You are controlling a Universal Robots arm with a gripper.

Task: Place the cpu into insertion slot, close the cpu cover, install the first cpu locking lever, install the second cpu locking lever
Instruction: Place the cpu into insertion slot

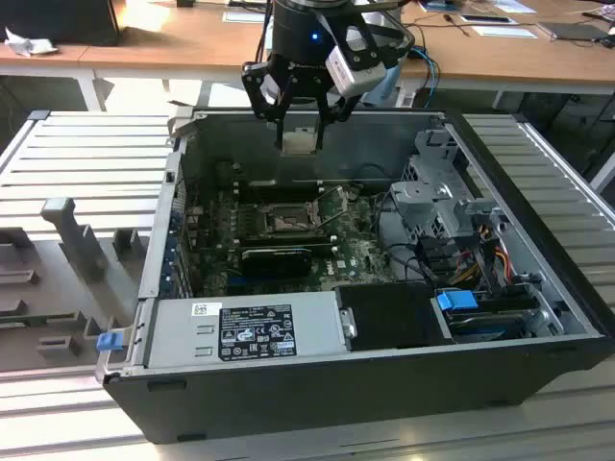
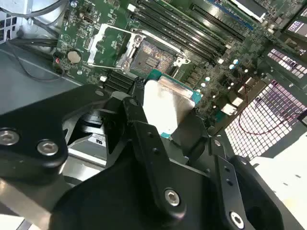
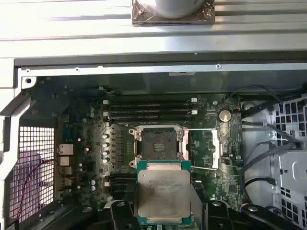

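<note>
My gripper [image 1: 300, 127] hangs above the open computer case, near its far wall, shut on the cpu [image 1: 300, 142]. The cpu is a flat square chip with a silver top and green edges, held by two opposite edges between the black fingers [image 2: 139, 120] in both wrist views [image 3: 163, 191]. Below it on the green board lies the insertion slot [image 3: 158, 145] [image 2: 152, 56] [image 1: 286, 223], uncovered, its contact grid showing. The cpu cover [image 3: 205, 148] [image 2: 111, 45] is swung open beside the slot. The cpu is well above the slot and apart from it.
A grey power supply [image 1: 245, 331] fills the case's near side, with a black shroud [image 1: 394, 317] and a blue latch [image 1: 459, 300] beside it. A metal drive cage [image 1: 437, 197] with cables stands at the exterior view's right. Long memory slots [image 3: 148, 110] run just past the socket.
</note>
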